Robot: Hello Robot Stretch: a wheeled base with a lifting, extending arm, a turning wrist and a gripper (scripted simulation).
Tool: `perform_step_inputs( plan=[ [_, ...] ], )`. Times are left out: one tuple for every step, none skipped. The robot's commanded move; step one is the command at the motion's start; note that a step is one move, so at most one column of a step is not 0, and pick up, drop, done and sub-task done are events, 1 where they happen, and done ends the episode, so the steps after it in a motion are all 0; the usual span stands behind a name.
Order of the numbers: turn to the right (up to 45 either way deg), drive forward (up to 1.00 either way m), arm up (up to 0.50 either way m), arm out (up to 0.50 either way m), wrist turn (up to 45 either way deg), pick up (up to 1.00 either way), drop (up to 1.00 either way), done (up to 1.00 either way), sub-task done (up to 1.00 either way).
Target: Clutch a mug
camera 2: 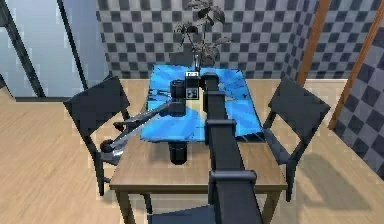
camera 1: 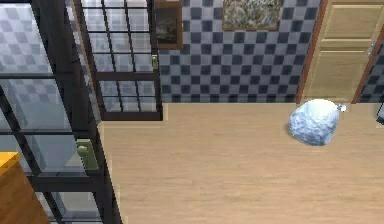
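A small dark cylinder, the likeliest candidate for the mug, stands upright on a wooden dining table in the arm side view. It sits at the near edge of a bright blue mat. It is short, round and almost black. No handle can be made out, so calling it a mug is a judgement rather than a sighting.

The cylinder's long axis is vertical, and it sits just left of the robot's dark arm, which reaches out across the tabletop. The gripper slants out to the left, past the table's edge, so the cylinder lies to the right of the fingers. By that reading, the coming move calls for bringing the gripper back to the right, not reaching farther. With the chair and floor behind the fingers, neither their state nor whether they hold anything can be told.

A grey elongated thing slants across the table's left side; it is the gripper. A vase of dark leafy branches stands at the table's far end. Dark chairs flank the table on the left and right.

In the forward view, pale plank flooring runs to a checkered wall with a framed picture. There is a wooden door at right and dark-framed glass panels at left.
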Motion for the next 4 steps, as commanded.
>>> perform_step_inputs(
  plan=[
    [0.0,0.0,0.0,0.0,45.0,0.0,0.0,0.0,0.0],
    [0.0,0.0,0.0,0.0,36.0,0.0,0.0,0.0,0.0],
    [0.0,0.0,-0.3,0.0,0.0,0.0,0.0,0.0,0.0],
    [0.0,0.0,0.0,0.0,0.0,1.0,0.0,0.0,0.0]
  ],
)
